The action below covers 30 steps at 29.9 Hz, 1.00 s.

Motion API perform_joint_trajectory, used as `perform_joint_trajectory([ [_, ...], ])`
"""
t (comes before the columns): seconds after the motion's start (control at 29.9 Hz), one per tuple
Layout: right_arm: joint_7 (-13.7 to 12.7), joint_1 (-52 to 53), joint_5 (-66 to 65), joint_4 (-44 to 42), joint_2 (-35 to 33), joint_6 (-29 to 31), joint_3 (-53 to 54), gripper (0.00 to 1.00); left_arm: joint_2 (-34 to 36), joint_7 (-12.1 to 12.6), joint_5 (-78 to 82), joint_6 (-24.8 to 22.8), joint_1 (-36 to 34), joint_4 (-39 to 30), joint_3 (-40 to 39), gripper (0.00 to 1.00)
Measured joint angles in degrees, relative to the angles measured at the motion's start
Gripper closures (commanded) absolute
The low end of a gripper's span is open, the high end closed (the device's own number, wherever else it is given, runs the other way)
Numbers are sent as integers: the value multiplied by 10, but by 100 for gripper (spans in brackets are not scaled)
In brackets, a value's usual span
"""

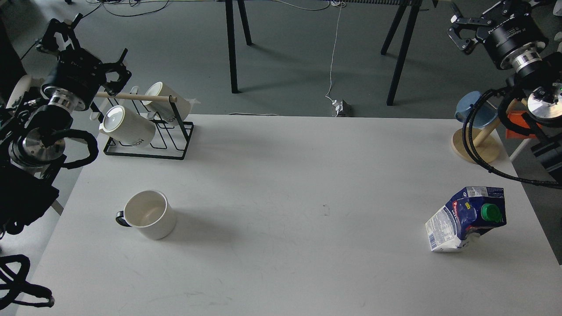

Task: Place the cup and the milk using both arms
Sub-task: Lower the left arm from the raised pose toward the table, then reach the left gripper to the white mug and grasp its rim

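The white cup (149, 215) stands upright on the left side of the white surface (281, 175). Its little black handle points to the left, and it looks empty inside. The milk carton (466, 219) stands on the right side of the surface, with its green cap (491, 212) near the top. It looks tilted in this view. The cup and the milk are well apart, with a big bare stretch between them.

Neither arm is touching anything. The left pincer (115, 69) is up high at the back left, near a black wire rack (175, 149) that holds two cream mugs (127, 127) under a wooden rod. Its two fingers are spread wide and hold nothing. The right pincer (462, 27) is up high at the back right corner, above a wooden stand (476, 147) with a blue mug (467, 107) on it. Its fingers also look spread apart and hold nothing.

So I think the task is only at the start: the step now is to reach out and pick up.

Next, the left arm needs to come down and forward to the cup and close around its side or rim. The right arm needs to come down to the milk and close around its body, below the cap. The carton looks light, so a push from one side could knock it over.
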Motion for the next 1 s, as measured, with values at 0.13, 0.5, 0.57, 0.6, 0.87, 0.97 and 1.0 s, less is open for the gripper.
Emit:
perform_joint_trajectory([
  [0.13,1,-7,1,2,-1,0,16,0,-3,-1,-2,2,0,1,-1,0],
  [0.5,1,-14,1,10,-9,0,31,0,25,-3,79,-14,55,-90,31,0],
  [0.57,1,-14,1,10,-9,0,40,0,48,-10,120,-14,86,-145,33,1],
  [0.6,1,-13,1,10,-9,0,43,0,62,-14,140,-15,103,-176,34,1],
  [0.87,1,-24,1,39,-40,0,47,0,234,-44,334,-10,199,-366,38,6],
  [0.97,1,-47,1,64,-50,0,50,0,288,-72,426,10,229,-403,38,6],
  [1.0,1,-55,1,70,-53,0,53,0,302,-81,454,19,240,-412,39,6],
])
